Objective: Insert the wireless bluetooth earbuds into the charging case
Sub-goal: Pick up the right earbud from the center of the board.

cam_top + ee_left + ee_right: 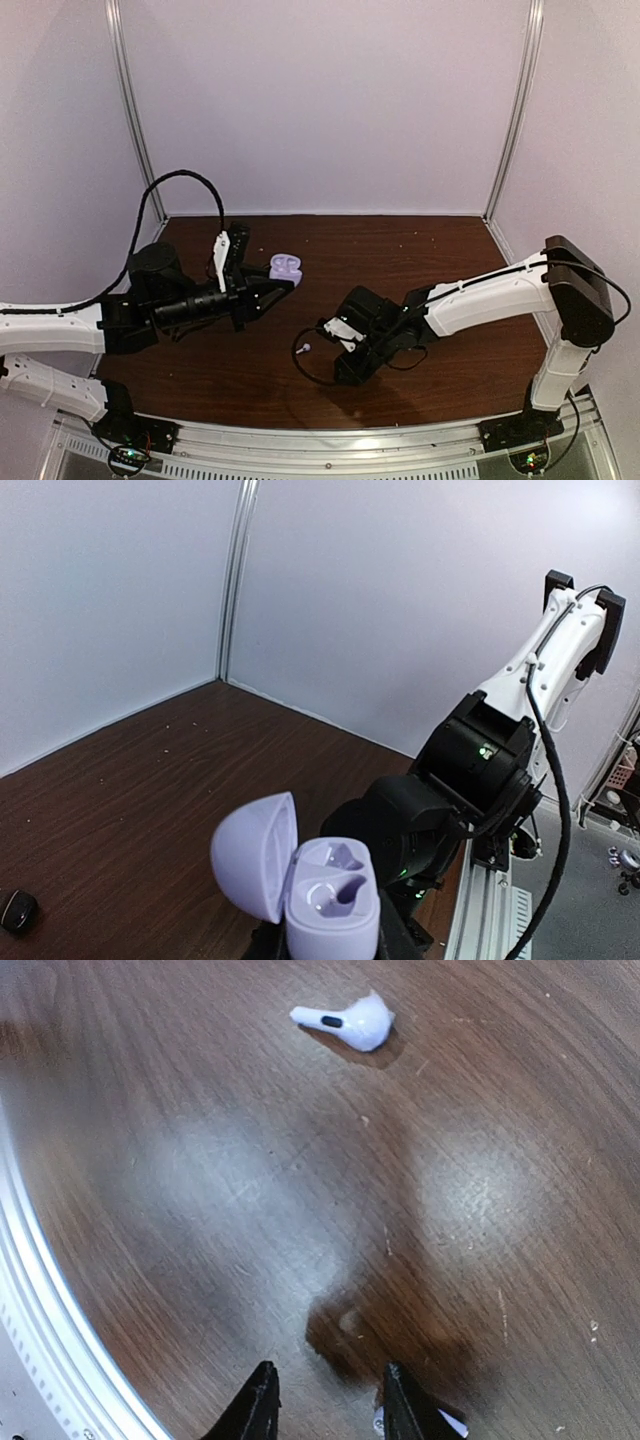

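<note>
My left gripper (pixel 268 285) is shut on the lavender charging case (pixel 285 266) and holds it above the table. In the left wrist view the case (pixel 332 905) stands upright with its lid (pixel 255 852) open to the left, and both wells look empty. One white earbud (pixel 305 348) with a short stem lies on the table in front of my right gripper (pixel 326 338). In the right wrist view that bud (pixel 352 1022) lies well ahead of the open, empty gripper (pixel 328 1405). A small black thing shows at the left edge of the left wrist view. The other white bud shows partly behind my right gripper's right finger.
The dark wooden table (pixel 400 250) is walled by white panels at the back and sides. The right arm's black wrist (pixel 440 820) looms close behind the case. A metal rail (pixel 330 440) runs along the near edge.
</note>
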You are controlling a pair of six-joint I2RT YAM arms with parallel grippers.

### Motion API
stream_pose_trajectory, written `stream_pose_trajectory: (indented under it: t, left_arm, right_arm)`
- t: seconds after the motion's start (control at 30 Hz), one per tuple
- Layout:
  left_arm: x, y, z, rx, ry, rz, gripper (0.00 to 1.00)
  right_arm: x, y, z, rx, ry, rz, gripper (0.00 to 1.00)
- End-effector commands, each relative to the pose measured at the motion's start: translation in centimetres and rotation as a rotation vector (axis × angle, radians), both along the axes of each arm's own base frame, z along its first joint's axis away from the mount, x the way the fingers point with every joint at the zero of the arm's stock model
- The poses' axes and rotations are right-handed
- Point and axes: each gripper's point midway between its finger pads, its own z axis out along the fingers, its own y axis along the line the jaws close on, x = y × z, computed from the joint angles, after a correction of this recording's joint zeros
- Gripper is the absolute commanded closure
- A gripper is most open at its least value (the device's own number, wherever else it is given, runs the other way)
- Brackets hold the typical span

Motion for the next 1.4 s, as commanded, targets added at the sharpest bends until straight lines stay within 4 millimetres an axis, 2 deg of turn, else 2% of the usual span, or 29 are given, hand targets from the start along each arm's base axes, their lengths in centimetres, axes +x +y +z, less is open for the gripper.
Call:
stream_pose_trajectory:
  t: [0.0, 0.17, 0.3, 0.47, 0.63, 1.13, 1.37]
  left_arm:
    - [0.2, 0.5, 1.2, -0.031, -0.035, 0.018, 1.0]
    - [0.2, 0.4, 1.2, -0.025, -0.035, 0.014, 1.0]
    - [0.1, 0.5, 1.4, -0.026, -0.037, 0.015, 1.0]
    - [0.1, 0.6, 1.7, -0.034, -0.041, 0.019, 1.0]
    - [0.1, 0.6, 2.2, -0.027, -0.055, 0.019, 1.0]
    - [0.1, 0.4, 2.0, -0.02, -0.059, 0.009, 1.0]
    - [0.1, 0.4, 2.0, -0.018, -0.062, 0.012, 1.0]
  right_arm:
    - [-0.3, -0.1, 1.1, -0.026, -0.031, 0.058, 0.63]
    - [0.7, -0.4, 3.6, -0.076, -0.123, 0.133, 0.6]
    - [1.0, -1.1, 3.9, -0.154, -0.167, 0.237, 0.58]
    - [0.3, -1.7, 2.5, -0.24, -0.136, 0.372, 0.54]
    - [0.1, -2.6, 1.5, -0.301, -0.12, 0.417, 0.52]
    - [1.2, -3.2, -0.2, -0.395, -0.147, 0.437, 0.54]
    - [1.7, -2.6, -0.6, -0.391, -0.161, 0.424, 0.56]
